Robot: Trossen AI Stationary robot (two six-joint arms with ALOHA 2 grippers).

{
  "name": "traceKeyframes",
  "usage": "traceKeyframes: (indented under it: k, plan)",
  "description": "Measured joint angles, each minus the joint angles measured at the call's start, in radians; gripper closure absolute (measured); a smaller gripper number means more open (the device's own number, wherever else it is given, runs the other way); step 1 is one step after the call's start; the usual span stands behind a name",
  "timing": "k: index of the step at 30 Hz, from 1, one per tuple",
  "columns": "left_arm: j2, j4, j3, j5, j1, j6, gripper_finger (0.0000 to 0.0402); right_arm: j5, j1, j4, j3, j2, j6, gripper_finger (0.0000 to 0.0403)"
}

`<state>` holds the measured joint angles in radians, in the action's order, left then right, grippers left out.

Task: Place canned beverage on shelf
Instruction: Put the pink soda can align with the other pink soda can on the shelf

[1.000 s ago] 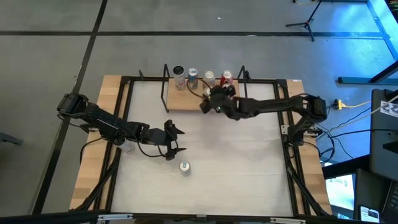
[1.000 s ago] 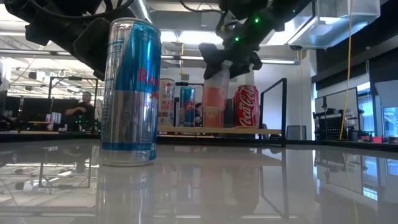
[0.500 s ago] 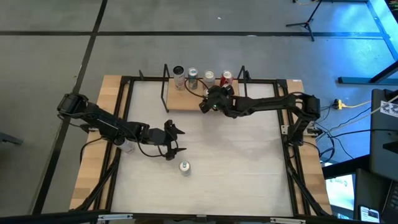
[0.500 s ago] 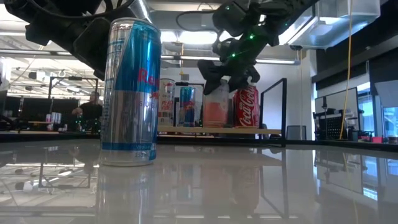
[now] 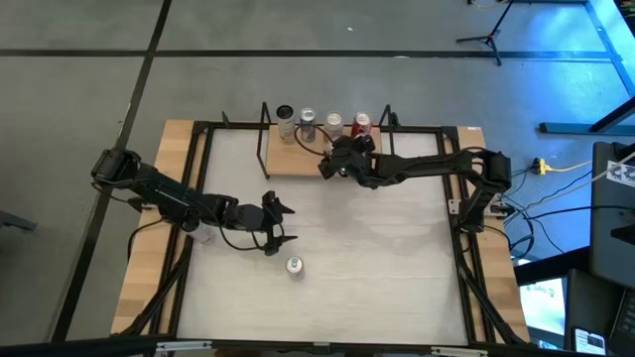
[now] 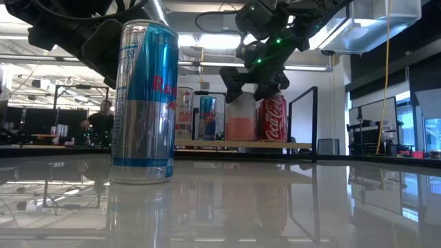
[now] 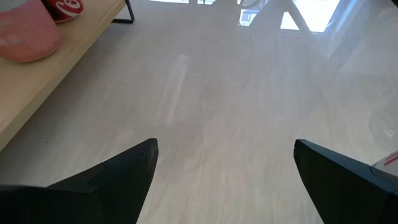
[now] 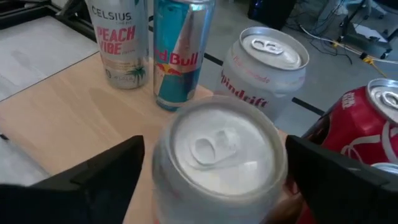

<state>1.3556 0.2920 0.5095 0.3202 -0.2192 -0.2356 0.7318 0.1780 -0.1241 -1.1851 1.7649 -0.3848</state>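
The right pincer (image 8: 211,180) is standing released, fingers (image 8: 93,177) straddling an upright pink can (image 6: 242,117) resting on the shelf (image 5: 298,162), directly below it. The left pincer (image 5: 275,225), also released, is hovering just beside the upright blue can (image 5: 295,266) on the counter (image 5: 377,258), nearer than the right.

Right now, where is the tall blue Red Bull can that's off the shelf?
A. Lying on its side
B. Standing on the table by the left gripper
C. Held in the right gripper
B: the can stands upright on the table, just beside the open left gripper.
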Motion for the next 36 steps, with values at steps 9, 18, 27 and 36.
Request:
traceKeyframes:
  k: [9,18,27,36]
  plan:
    - [0.000,0.000,0.000,0.000,0.000,0.000,0.0035,-0.002,-0.002,0.000,0.000,0.000,0.035,0.0035]
    - [0.000,-0.005,0.000,0.000,0.000,-0.046,0.0035,-0.053,-0.033,-0.027,0.000,-0.071,0.118,0.0052]
    - [0.000,0.000,0.000,0.000,0.000,-0.050,0.0035,-0.051,-0.147,-0.208,0.000,-0.210,0.136,0.0052]
    - [0.000,0.017,0.000,0.017,0.000,-0.046,0.0035,-0.002,-0.300,-0.300,0.081,-0.219,0.123,0.0052]
